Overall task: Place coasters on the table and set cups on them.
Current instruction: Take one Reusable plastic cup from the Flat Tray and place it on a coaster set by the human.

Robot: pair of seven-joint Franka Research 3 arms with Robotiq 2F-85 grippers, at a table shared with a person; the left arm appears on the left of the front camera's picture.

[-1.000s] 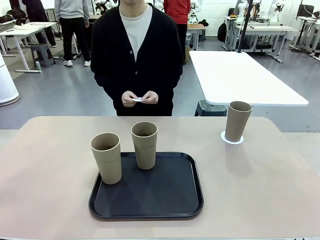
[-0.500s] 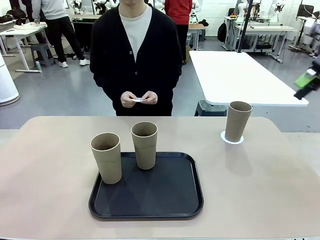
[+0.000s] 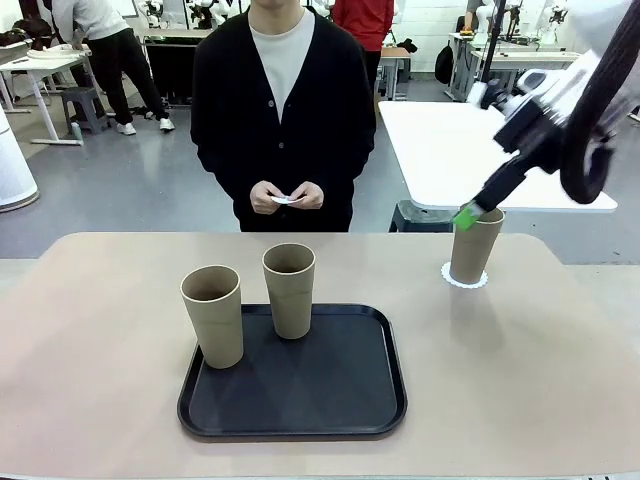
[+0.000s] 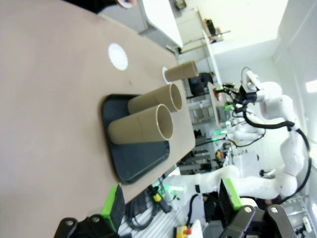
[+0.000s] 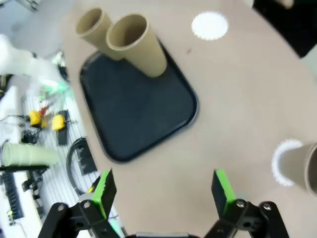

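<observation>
Two tan cups (image 3: 213,315) (image 3: 289,290) stand on the black tray (image 3: 330,395). A third cup (image 3: 474,243) stands on a white coaster (image 3: 465,279) at the table's (image 3: 100,350) far right. My right gripper (image 3: 467,213) hangs beside that cup's rim, and in its wrist view it (image 5: 163,193) is open and empty, high above the table with the cup (image 5: 303,166) at the right edge. A bare coaster (image 5: 209,26) (image 4: 118,55) lies between the tray and the person. The person's hands hold another coaster (image 3: 285,198). My left gripper (image 4: 172,201) is open and empty off the table's left end.
A white rectangular table (image 3: 480,150) stands behind the far right corner. The person stands close to the far edge, at the middle. Bare tabletop spreads left of the tray and between the tray and the right cup.
My right arm has swung in from the right edge, leftward, to the right cup's rim. The cups, the tray and the person's hands have hardly moved.
</observation>
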